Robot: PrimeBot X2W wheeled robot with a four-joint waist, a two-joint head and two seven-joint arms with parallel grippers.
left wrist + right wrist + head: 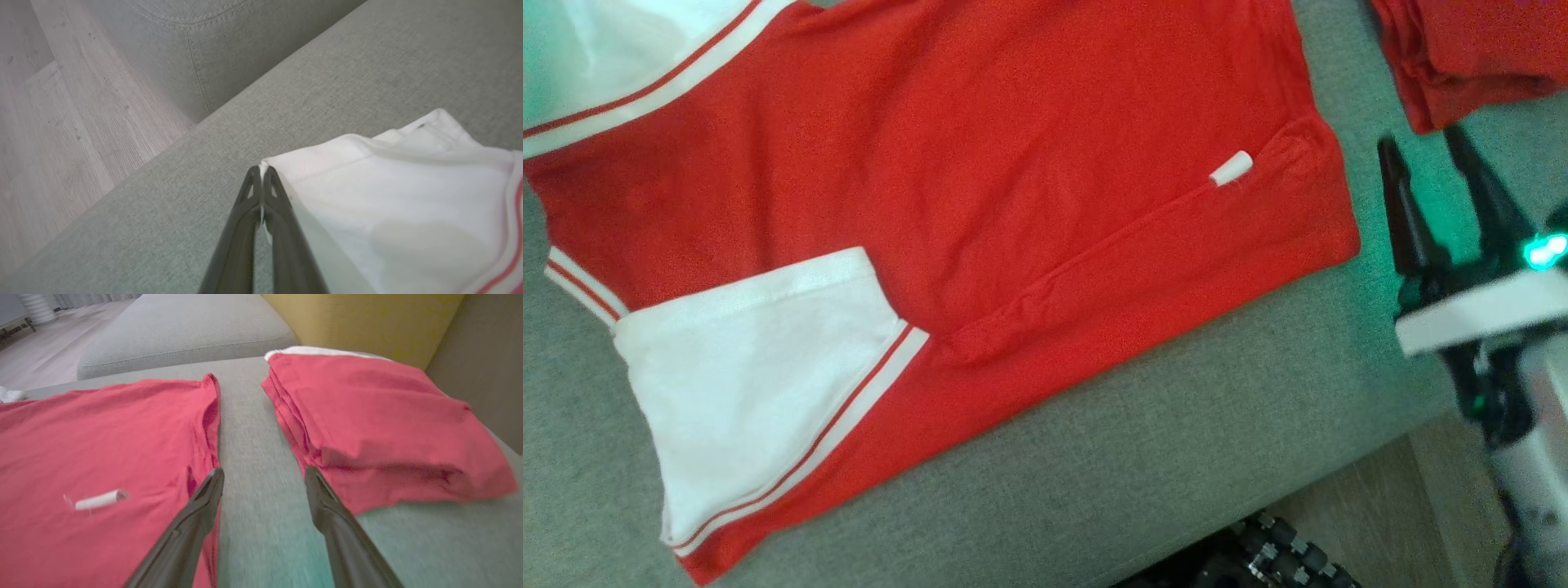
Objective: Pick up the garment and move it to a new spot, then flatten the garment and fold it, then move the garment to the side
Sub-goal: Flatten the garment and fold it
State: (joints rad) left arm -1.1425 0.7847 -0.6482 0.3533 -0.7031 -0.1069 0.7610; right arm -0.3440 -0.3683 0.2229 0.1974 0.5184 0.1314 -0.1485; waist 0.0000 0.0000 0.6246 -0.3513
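The garment (980, 163) is a red shirt with white, red-striped sleeves, spread flat on the grey sofa seat (1176, 441). In the left wrist view my left gripper (260, 171) is shut on the corner of a white sleeve (388, 196), with a sliver of white cloth pinched between the fingers. My right gripper (1419, 137) stands open just past the garment's right hem. In the right wrist view the right gripper (263, 471) hangs over the bare grey strip beside the red hem (102, 437). A small white tag (1230, 168) lies on the red cloth.
A folded stack of red clothes (1462, 49) lies on the seat just right of my right gripper, and shows again as the red stack (380, 416). A yellow cushion (359, 318) stands behind it. The seat's front edge drops to a wooden floor (1421, 490).
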